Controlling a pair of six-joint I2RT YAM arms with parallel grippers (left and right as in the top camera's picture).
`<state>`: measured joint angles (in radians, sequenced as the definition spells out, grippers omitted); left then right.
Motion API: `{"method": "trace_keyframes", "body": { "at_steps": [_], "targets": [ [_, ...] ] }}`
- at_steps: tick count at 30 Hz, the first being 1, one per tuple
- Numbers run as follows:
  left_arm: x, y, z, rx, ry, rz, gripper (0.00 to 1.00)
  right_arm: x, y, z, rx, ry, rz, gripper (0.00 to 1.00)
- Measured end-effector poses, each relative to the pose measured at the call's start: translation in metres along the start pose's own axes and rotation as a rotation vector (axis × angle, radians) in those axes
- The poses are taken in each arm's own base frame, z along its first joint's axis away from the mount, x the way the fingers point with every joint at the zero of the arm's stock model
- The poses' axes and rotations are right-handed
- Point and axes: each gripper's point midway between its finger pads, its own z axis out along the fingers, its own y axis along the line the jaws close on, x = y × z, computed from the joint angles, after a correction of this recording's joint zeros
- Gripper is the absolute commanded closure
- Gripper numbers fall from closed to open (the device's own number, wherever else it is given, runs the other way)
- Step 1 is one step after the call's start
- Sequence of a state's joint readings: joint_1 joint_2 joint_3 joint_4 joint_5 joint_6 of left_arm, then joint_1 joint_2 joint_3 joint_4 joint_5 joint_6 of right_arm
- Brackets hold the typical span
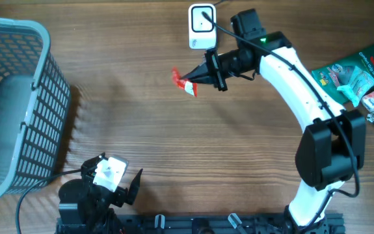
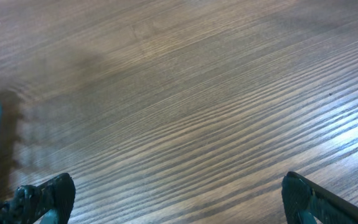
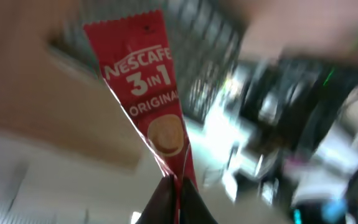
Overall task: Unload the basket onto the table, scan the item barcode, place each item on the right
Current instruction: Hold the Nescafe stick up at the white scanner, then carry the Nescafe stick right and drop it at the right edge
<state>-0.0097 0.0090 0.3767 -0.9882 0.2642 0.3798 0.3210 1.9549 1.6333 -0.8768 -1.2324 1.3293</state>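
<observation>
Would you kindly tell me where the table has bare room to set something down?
Free: the table stretch between the basket and the right arm, below the sachet in the overhead view. Crowded: the right edge, where packets pile.

Overhead: looks straight down on the whole counter (image 1: 193,149), far enough off to take in both arms and the basket (image 1: 24,97). Left wrist: sits low, slanting down onto bare wood, own fingers (image 2: 48,193) at the bottom corners. Right wrist: tipped sideways, blurred, very close on the sachet (image 3: 147,106); shares sachet and basket mesh with overhead.
</observation>
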Motion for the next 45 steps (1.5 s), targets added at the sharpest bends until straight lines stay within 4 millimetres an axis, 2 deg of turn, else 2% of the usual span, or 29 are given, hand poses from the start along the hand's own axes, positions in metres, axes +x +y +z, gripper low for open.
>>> {"method": "trace_keyframes", "body": {
  "at_steps": [3,5,8,10,13,16,19,23,29,31,32,34,37,40,42,45],
  "targets": [
    [0.000,0.000,0.000,0.000,0.000,0.000,0.00,-0.059,-0.025,-0.013,0.138,-0.351,-0.077,0.96],
    [0.000,0.000,0.000,0.000,0.000,0.000,0.00,-0.082,-0.040,-0.025,0.241,-0.498,-0.142,0.95],
    [0.000,0.000,0.000,0.000,0.000,0.000,0.00,-0.102,-0.048,-0.040,0.352,-0.619,-0.267,0.95],
    [0.000,0.000,0.000,0.000,0.000,0.000,0.00,-0.113,-0.041,-0.045,0.405,-0.675,-0.428,0.95],
    [0.000,0.000,0.000,0.000,0.000,0.000,0.00,-0.120,-0.027,-0.040,0.470,-0.721,-0.647,0.95],
    [0.000,0.000,0.000,0.000,0.000,0.000,0.00,-0.125,-0.004,-0.038,0.468,-0.780,-0.796,0.95],
    [0.000,0.000,0.000,0.000,0.000,0.000,0.00,-0.133,0.023,-0.044,0.432,-0.866,-0.906,0.95],
    [0.000,0.000,0.000,0.000,0.000,0.000,0.00,-0.151,0.048,-0.043,0.394,-0.925,-0.982,0.95],
    [0.000,0.000,0.000,0.000,0.000,0.000,0.00,-0.210,0.079,-0.034,0.410,-1.007,-0.997,0.95],
    [0.000,0.000,0.000,0.000,0.000,0.000,0.00,-0.220,0.087,-0.035,0.409,-1.035,-1.005,0.95],
    [0.000,0.000,0.000,0.000,0.001,0.000,0.00,-0.232,0.091,-0.033,0.411,-1.048,-1.004,0.95],
    [0.000,0.000,0.000,0.000,0.001,0.000,0.00,-0.247,0.092,-0.035,0.415,-1.079,-0.989,0.95],
    [0.000,0.000,0.000,0.000,0.000,0.000,0.00,-0.267,0.075,-0.043,0.451,-1.087,-0.911,0.95],
    [0.000,0.000,0.000,0.000,0.000,0.000,0.00,-0.267,0.064,-0.055,0.491,-1.080,-0.855,0.95],
    [0.000,0.000,0.000,0.000,0.000,0.000,0.00,-0.258,0.050,-0.067,0.562,-1.069,-0.793,0.96],
    [0.000,0.000,0.000,0.000,0.000,0.000,0.00,-0.217,0.031,-0.101,0.702,-1.101,-0.700,0.95]
  ]
}}
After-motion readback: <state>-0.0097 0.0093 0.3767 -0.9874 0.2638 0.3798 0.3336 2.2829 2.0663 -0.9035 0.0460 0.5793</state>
